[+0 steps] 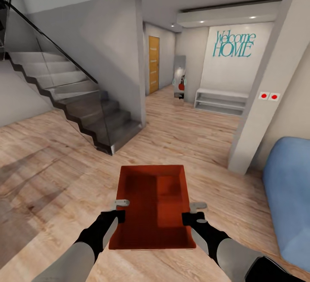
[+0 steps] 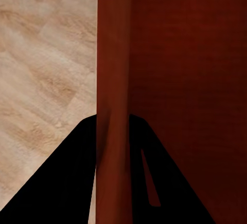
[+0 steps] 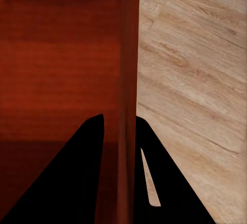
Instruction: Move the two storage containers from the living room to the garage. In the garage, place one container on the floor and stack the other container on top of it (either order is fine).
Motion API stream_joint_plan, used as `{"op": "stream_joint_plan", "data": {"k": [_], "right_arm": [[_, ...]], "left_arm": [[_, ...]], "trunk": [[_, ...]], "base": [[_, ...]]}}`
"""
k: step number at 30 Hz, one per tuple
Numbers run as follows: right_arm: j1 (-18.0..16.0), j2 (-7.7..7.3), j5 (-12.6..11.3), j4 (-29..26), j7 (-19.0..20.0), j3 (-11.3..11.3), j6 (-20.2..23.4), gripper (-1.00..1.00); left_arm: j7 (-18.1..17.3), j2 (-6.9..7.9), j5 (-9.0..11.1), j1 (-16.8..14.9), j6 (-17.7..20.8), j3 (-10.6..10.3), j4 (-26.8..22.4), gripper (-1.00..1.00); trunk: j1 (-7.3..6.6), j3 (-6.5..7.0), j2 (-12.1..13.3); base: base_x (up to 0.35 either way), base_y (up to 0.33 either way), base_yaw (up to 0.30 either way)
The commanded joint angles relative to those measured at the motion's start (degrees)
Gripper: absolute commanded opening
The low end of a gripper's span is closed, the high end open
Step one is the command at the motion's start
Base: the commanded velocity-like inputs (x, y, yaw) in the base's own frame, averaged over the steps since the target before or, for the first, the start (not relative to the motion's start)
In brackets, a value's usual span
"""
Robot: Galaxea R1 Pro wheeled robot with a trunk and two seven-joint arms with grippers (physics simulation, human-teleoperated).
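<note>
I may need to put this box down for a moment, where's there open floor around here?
The widest free wood-plank floor lies between the grey staircase and the orange-red open box held by the left gripper and right gripper. Planks ahead toward the white bench are bare too. It's tighter by the blue sofa and white pillar.

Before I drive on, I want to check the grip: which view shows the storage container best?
The head view: the whole storage container shows, held at both side walls. Each wrist view shows one thin wall between its pincer's fingers.
</note>
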Motion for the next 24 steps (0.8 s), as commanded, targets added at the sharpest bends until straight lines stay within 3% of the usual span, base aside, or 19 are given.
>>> {"op": "stream_joint_plan", "data": {"k": [1, 13, 24], "right_arm": [[-0.1, -0.83, 0.8, -0.1, -1.3, -1.8, -0.5, -1.0], [-0.1, -0.8, 0.8, -0.1, -1.4, -1.8, -0.5, -1.0], [-0.1, -0.75, 0.8, -0.1, -1.3, -1.8, -0.5, -1.0]], "left_arm": [[0.5, 0.36, -0.8, 0.0, 0.5, -0.1, 0.4, -1.0], [0.5, 0.36, -0.8, 0.0, 0.5, -0.1, 0.4, -1.0], [0.5, 0.36, -0.8, 0.0, 0.5, -0.1, 0.4, -1.0]], "trunk": [[0.06, -0.09, -0.1], [0.06, -0.09, -0.1], [0.06, -0.09, -0.1]], "base": [[0.323, 0.0, 0.0], [0.323, 0.0, -0.014], [0.323, 0.0, -0.225]]}}
